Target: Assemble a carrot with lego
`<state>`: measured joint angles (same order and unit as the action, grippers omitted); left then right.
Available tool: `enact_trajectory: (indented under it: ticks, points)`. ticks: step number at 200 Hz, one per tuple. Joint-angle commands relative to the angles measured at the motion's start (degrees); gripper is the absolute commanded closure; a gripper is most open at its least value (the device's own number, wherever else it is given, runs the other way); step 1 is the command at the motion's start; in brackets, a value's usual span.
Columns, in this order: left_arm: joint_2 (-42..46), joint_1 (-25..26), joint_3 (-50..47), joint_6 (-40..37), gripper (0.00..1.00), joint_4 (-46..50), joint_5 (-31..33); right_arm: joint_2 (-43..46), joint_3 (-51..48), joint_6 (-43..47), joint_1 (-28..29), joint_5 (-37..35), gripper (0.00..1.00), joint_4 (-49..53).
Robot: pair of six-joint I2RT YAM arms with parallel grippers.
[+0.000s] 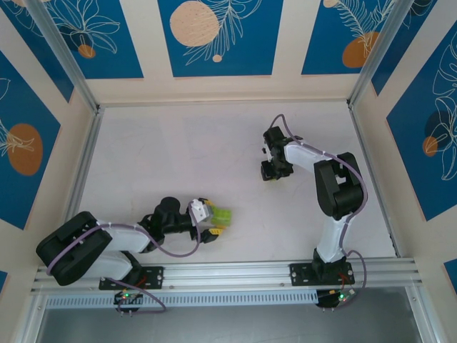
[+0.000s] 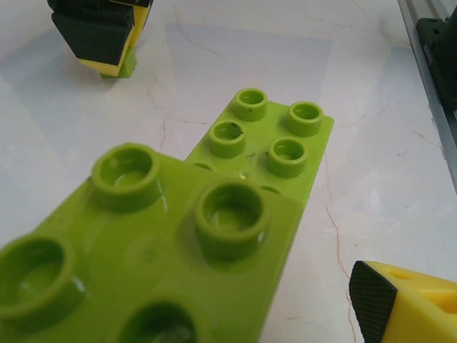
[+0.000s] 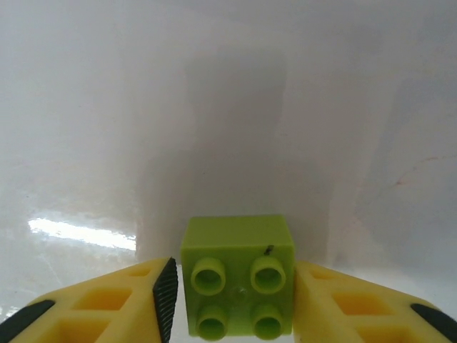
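I'm looking at the right claw sitting low over the white worktop, with a square lime-green brick between its jaws. They're standing narrow, just beside the brick's flanks, and I can't tell whether they're pinching it yet. The brick is looking light, rigid and glossy, with four round studs on top. I'm judging it liable to squirt off the ribbed black pads unless I'm squeezing squarely on its flat side walls, below the studs. The left claw is standing wide open, gripping nothing, with the green cluster of overlapping studded bricks lying just in front of it.
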<state>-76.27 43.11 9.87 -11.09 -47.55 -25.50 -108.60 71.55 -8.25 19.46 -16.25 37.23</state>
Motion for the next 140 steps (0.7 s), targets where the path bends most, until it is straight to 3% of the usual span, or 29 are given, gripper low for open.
enact_trajectory:
  ticks: [1,62,140]
  points:
    - [-0.7,-0.7,1.0,-1.2,0.13,-1.3,-2.1,-0.6,0.7,0.2,-0.3,1.2,0.58,0.1]
    - [-1.2,-0.6,1.1,-1.3,0.13,-1.6,-1.7,2.9,0.0,-1.3,0.1,1.5,0.64,1.4]
    - [-1.1,-1.1,1.6,-1.4,0.13,-1.2,-2.2,9.6,-1.2,-8.4,6.8,0.4,0.64,9.3]
